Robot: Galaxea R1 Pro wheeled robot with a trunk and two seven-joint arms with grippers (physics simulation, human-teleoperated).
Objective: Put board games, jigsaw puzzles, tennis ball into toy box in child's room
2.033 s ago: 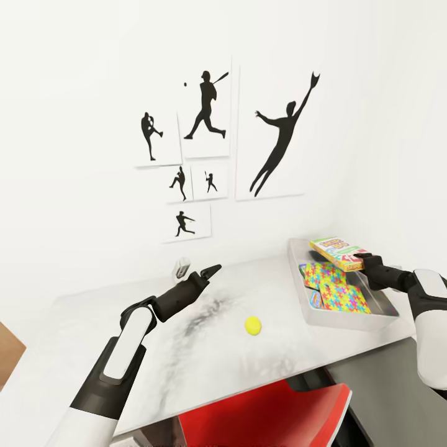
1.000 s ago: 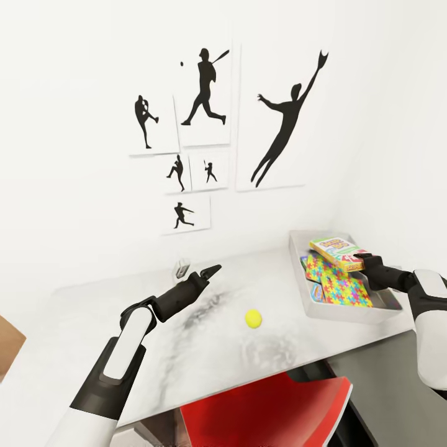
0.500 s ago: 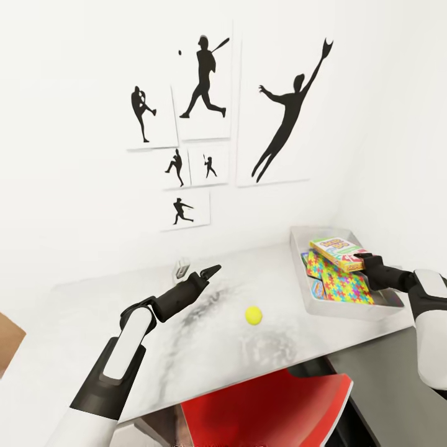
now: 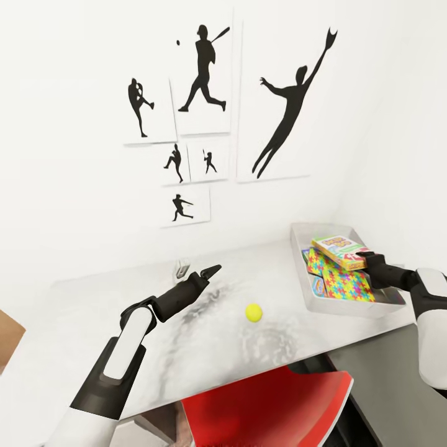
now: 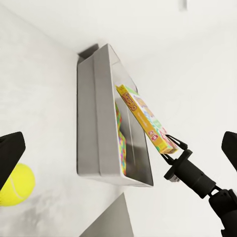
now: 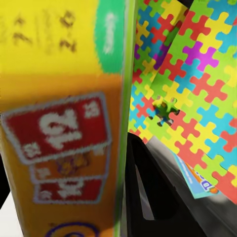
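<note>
Progress check: we're mid-task, with most of the toys in or at the shallow grey rectangular toy box, which sits on the right end of the long light-grey table.

Done, as far as we see:
- 2 multicoloured jigsaw puzzle slabs lie inside the box, overlapping.
- 1 smaller blue patterned game box lies under the puzzles, with a corner showing at the near wall.

In hand:
- The right pincer is clamped on the near end of the yellow-green-red flat printed SKIP-BO game box. The box is held tilted over the toy box, above the puzzles. The left wrist view shows it clear of the tray floor, so we judge it not yet set down.

Left:
- The small yellow-green tennis ball sits out on the bare table, well apart from the toy box.
- We count only 2 of the 3 board games here. The third may be hidden under the puzzles; we can't tell.

The left pincer hovers over the table near the back wall. Its fingers are spread apart, holding nothing and touching nothing. The ball lies between it and the toy box.
</note>
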